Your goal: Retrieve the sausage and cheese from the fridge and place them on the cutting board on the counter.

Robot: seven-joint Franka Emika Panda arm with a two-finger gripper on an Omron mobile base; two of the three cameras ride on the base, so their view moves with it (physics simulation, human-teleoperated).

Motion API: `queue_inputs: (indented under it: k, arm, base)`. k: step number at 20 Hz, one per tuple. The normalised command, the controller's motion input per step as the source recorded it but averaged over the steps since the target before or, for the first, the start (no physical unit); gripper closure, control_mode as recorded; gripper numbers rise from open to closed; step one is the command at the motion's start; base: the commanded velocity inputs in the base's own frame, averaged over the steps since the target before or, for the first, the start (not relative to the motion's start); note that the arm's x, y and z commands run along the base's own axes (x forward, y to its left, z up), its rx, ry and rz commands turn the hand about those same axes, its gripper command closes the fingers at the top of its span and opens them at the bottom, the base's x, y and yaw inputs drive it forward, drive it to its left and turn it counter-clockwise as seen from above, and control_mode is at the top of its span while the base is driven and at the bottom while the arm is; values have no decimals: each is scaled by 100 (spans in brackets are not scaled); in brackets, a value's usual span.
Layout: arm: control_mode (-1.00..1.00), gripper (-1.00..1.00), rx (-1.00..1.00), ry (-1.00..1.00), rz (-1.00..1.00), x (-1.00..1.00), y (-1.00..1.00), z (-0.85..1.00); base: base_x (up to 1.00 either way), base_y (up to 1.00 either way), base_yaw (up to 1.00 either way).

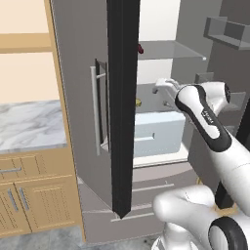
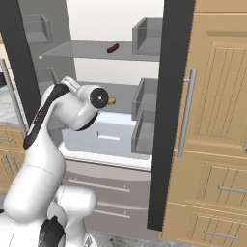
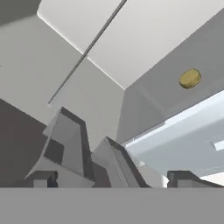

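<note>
The fridge (image 1: 78, 122) stands with its doors open. A dark red sausage (image 1: 139, 49) (image 2: 113, 48) lies on the upper glass shelf. A small yellow lump of cheese (image 1: 138, 102) (image 2: 111, 101) (image 3: 190, 78) sits on the grey middle shelf, above the white drawer (image 1: 158, 134). My arm reaches into the fridge at middle-shelf height. My gripper (image 3: 113, 179) is open with nothing between its fingertips, and the cheese lies ahead of it, off to one side and well apart. The marble counter (image 1: 29, 124) is to the fridge's left. The cutting board is out of view.
The dark edge of the left door (image 1: 122, 107) stands close to my arm's left. Grey door bins (image 2: 144, 99) (image 3: 65, 144) line the right door. Wooden cabinets (image 2: 217, 120) stand beyond the right door, and two fridge drawers (image 2: 106, 188) lie below.
</note>
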Motion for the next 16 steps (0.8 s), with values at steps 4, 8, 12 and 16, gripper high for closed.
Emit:
queue_inputs:
  k: [4,8,12,16]
  arm:
    - [-100,-100,0,14,0,93,38,-23]
    - [-100,-100,1,15,0,94,31,-25]
    - [-100,-100,4,14,0,88,22,-27]
    - [-100,-100,5,13,0,61,23,-29]
  base:
    - [0,0,0]
    - [0,0,0]
    - [0,0,0]
    - [0,0,0]
